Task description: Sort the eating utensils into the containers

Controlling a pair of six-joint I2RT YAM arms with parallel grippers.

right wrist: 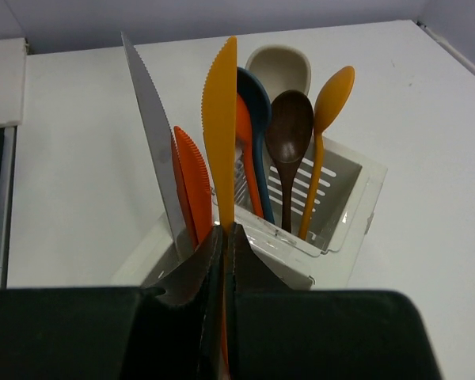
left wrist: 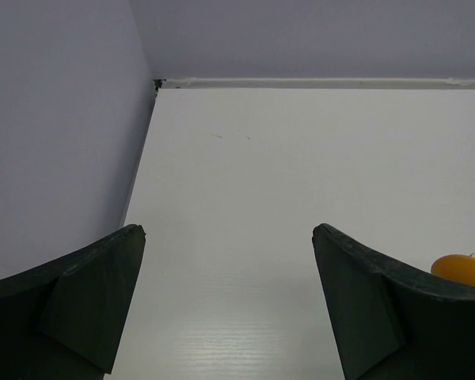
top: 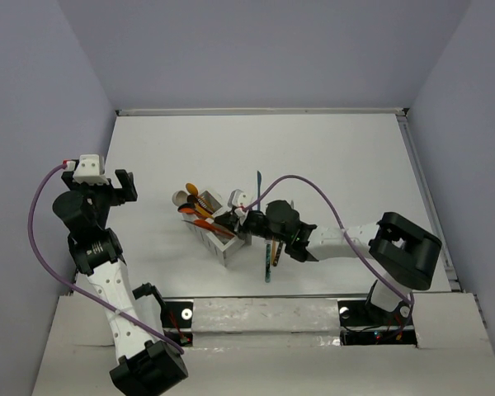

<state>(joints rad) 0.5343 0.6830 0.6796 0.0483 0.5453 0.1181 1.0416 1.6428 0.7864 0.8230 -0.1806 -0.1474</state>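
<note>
The white two-compartment container (right wrist: 356, 190) stands just ahead of my right gripper (right wrist: 224, 237). This gripper is shut on the handle of a yellow-orange knife (right wrist: 220, 119), held upright with its blade up at the near compartment. That compartment holds a grey knife (right wrist: 152, 134) and a red-orange knife (right wrist: 194, 178). The far one holds beige (right wrist: 279, 67), blue (right wrist: 256, 103), brown (right wrist: 290, 127) and orange (right wrist: 332, 91) spoons. In the top view the container (top: 219, 247) is mid-table with the right gripper (top: 243, 223) at it. My left gripper (top: 120, 188) is open and empty at the far left.
A slim blue-grey utensil (top: 258, 183) lies on the table behind the right gripper. A teal-handled one (top: 268, 262) lies under the right arm. The left wrist view shows the left gripper (left wrist: 228, 229) over bare table by the left wall, with an orange spoon bowl (left wrist: 461, 269) at the right edge.
</note>
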